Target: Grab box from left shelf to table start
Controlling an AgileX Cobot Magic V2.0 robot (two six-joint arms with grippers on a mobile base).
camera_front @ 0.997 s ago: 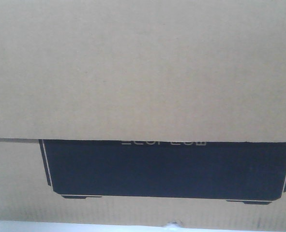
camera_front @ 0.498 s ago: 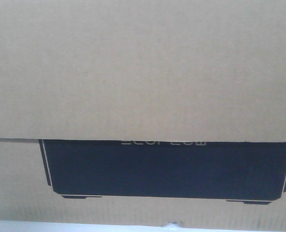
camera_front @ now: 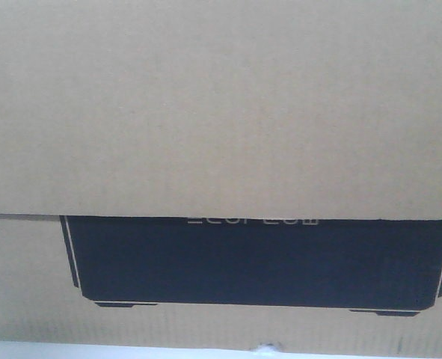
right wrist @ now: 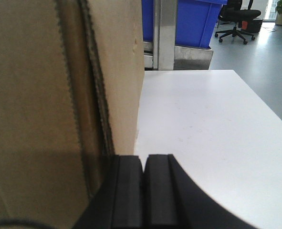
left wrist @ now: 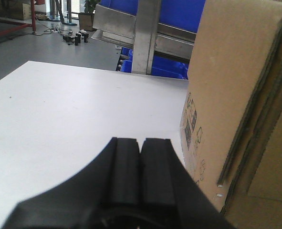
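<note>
A: Where do we find the box [camera_front: 221, 112] relative to the table [left wrist: 74, 109]?

B: We see it standing upright on the table, its base on the white surface. In the front view it fills the frame; its black printed panel [camera_front: 258, 262] sits low on the face, partly covered by an overhanging cardboard flap.

A: Left gripper [left wrist: 141, 148]?

B: Its two black pads are pressed together with nothing between them. It sits above the table, just beside the box's side wall; we cannot tell whether it touches.

A: Right gripper [right wrist: 144, 164]?

B: Same condition: pads closed flat against each other, empty, close beside the opposite box wall.

A: Beyond the table?

B: We note the left shelf [left wrist: 145, 33] with blue bins [right wrist: 193, 19] at the far edge.
</note>
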